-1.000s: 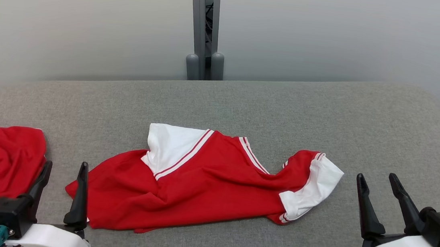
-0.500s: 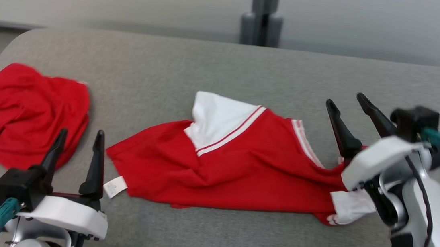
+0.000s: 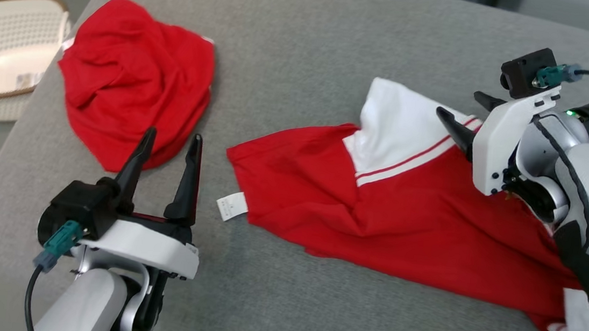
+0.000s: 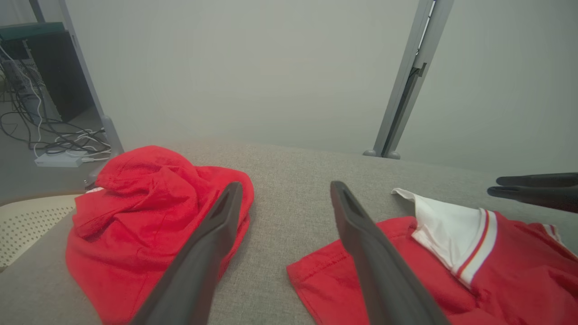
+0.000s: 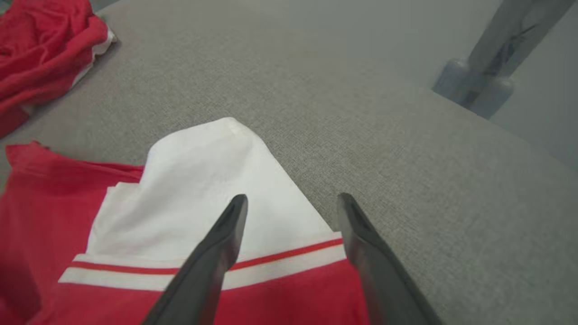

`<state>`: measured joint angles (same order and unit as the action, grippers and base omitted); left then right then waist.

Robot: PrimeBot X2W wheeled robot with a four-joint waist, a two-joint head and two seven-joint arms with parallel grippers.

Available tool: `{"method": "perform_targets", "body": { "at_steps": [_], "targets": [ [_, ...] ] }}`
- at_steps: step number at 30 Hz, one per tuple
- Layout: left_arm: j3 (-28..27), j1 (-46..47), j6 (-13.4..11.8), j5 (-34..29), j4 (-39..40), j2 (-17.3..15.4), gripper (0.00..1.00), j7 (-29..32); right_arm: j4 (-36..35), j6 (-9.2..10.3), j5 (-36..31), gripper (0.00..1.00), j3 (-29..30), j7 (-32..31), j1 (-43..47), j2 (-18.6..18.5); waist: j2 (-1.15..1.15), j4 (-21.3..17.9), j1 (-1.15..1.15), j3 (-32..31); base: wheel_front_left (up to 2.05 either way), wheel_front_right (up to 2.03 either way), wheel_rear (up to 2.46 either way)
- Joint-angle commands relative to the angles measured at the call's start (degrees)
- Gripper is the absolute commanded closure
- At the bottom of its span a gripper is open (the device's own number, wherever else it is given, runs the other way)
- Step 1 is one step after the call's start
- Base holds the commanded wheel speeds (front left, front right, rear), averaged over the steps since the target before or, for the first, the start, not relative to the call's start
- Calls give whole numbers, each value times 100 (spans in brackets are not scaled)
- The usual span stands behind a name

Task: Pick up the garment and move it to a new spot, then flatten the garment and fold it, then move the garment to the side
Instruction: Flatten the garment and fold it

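Right pincer (image 3: 457, 103) is hanging over the white part (image 3: 396, 116) of the red and white shirt (image 3: 403, 214), its two fingers spread wide and holding nothing. Left pincer (image 3: 174, 134) is waiting beside the shirt's red corner, spread wide and holding nothing too. The shirt is lying rumpled on the grey cushion (image 3: 306, 42), and a red cloth heap (image 3: 135, 80) is sitting apart from the shirt.

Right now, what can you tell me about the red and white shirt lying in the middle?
The shirt is soft red knit with white sleeves edged in red stripes. It lies crumpled and unfolded on the grey cushion, with one white sleeve at the far side and a small white label at its hem. The right end effector hangs open over that sleeve.
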<state>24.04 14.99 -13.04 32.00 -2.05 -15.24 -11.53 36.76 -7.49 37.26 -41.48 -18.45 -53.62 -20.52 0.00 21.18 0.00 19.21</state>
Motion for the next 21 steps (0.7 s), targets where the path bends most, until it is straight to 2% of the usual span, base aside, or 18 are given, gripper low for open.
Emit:
{"method": "perform_targets", "body": {
  "at_steps": [1,7,14,15,17,21],
  "targets": [
    [15,124,57,36,-63,19,0,-46,108,-1,56,0,-84,-4,-91,-69,0,354,0,339,0,0,0],
    [70,419,303,95,-527,248,0,-194,634,-1,379,0,-683,111,-563,-156,0,534,0,513,0,0,0],
    [53,590,449,77,-884,344,0,-281,1028,-2,882,2,-1277,-127,-584,-89,0,440,0,487,0,0,0],
    [41,585,463,75,-918,340,0,-292,1026,-2,941,55,-1333,-132,-571,-90,0,401,0,467,0,0,0],
    [18,568,477,62,-972,319,0,-309,975,-1,1141,100,-1443,-133,-522,-86,0,313,0,420,0,0,0],
    [-24,568,483,19,-1026,248,0,-321,706,0,1301,100,-1630,165,-575,-218,0,98,0,327,0,0,0]
  ]
}}
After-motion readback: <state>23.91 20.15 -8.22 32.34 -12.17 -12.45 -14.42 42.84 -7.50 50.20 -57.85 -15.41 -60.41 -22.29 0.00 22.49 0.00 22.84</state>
